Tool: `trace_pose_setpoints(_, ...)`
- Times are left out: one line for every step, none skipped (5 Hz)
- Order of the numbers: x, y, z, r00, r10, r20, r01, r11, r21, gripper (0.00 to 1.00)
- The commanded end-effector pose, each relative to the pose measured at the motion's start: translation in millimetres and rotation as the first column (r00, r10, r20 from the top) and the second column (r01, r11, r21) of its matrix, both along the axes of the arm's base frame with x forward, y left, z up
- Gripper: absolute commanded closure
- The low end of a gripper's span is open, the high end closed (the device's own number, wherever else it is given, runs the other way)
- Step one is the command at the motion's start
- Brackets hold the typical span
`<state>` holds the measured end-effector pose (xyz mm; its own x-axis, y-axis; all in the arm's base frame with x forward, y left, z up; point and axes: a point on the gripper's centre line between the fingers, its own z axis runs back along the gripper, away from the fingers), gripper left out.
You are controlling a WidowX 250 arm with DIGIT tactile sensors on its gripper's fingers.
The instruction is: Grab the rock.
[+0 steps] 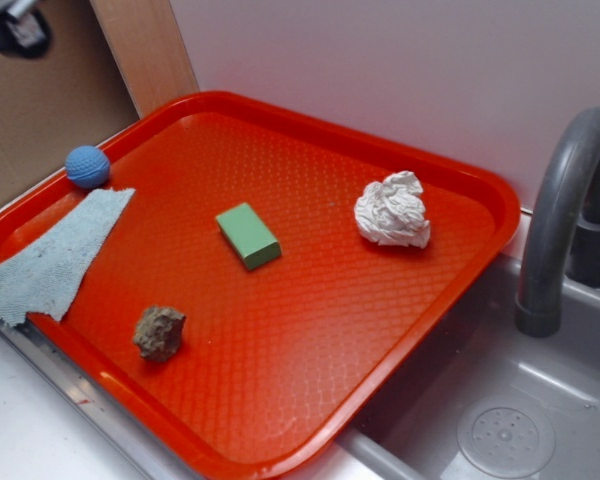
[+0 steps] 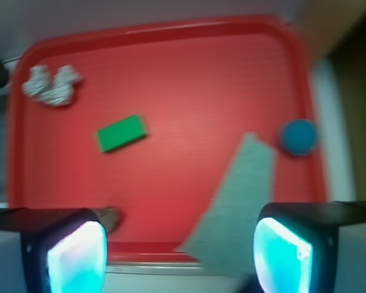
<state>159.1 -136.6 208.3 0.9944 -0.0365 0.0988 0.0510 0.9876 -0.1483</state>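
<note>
Your red tray point(image 1: 450, 290) holds five items. The rock point(image 1: 160, 333) sits near the front-left rim, alone, touching nothing. The green block point(image 1: 248, 236) lies flat at the tray's centre. The white crumpled paper wad point(image 1: 393, 210) rests toward the far-right corner. The blue ball point(image 1: 87, 166) sits against the left rim. The grey-blue cloth point(image 1: 55, 260) lies just beside the ball, draped over the tray's left edge. Beside the tray you have a grey sink point(image 1: 500, 420) with a faucet point(image 1: 565, 210). Your gripper point(image 2: 180, 253) hangs above the tray's near edge, jaws wide apart, empty; in the wrist view the rock shows just by one finger point(image 2: 67, 253).
</note>
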Motion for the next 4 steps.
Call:
trace_pose_setpoints(-15, -44, -37, 0.998, -0.04, -0.057, 0.039, 0.999, -0.02, 0.0)
trace_pose_setpoints(-15, -56, -67, 0.992, -0.043, -0.119, 0.045, 0.999, 0.011, 0.0)
trace_pose_setpoints(-11, -68, -91, 0.988, -0.057, -0.143, 0.061, 0.998, 0.026, 0.0)
trace_pose_setpoints(-14, -86, -116, 0.98, -0.109, -0.167, 0.115, 0.993, 0.029, 0.0)
